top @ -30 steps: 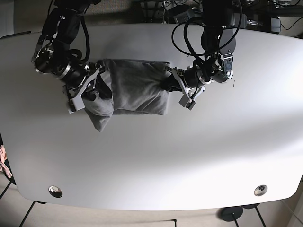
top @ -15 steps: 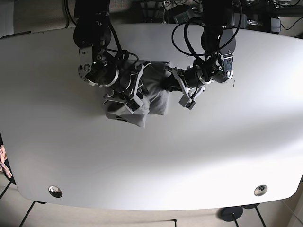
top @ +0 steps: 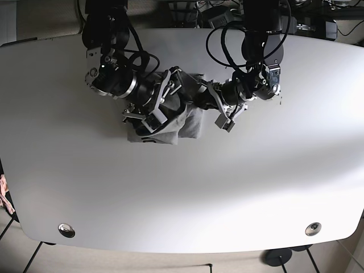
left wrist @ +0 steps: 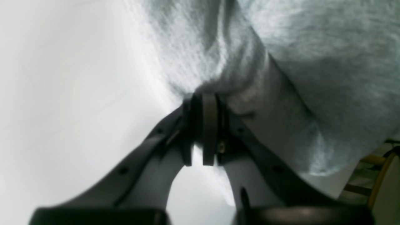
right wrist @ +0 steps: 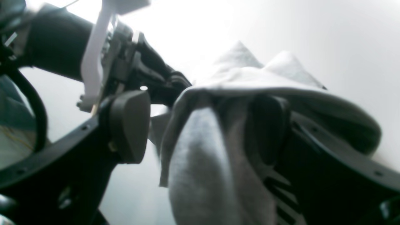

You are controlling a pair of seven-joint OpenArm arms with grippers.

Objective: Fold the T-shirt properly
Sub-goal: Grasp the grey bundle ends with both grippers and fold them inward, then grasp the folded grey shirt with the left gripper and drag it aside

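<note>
The grey T-shirt (top: 189, 125) lies bunched in a small folded heap on the white table (top: 182, 199), between my two arms. My left gripper (top: 201, 96) is at the heap's right edge; in the left wrist view it (left wrist: 201, 125) is shut on a thin edge of the T-shirt (left wrist: 312, 62). My right gripper (top: 168, 103) hangs over the heap's middle. In the right wrist view it (right wrist: 200, 131) stands open, with the T-shirt (right wrist: 200, 162) draped over one finger and the other pad (right wrist: 129, 125) clear of the cloth. Much of the heap is hidden under the right arm.
The left arm's wrist (right wrist: 140, 72) is close beside my right gripper. Black cables (top: 227, 40) loop over the back of the table. Two round metal fittings (top: 66, 230) (top: 312, 228) sit near the front edge.
My right arm has swung from the shirt's left side across to its middle, carrying the left part over the rest. The left arm has stayed put.
</note>
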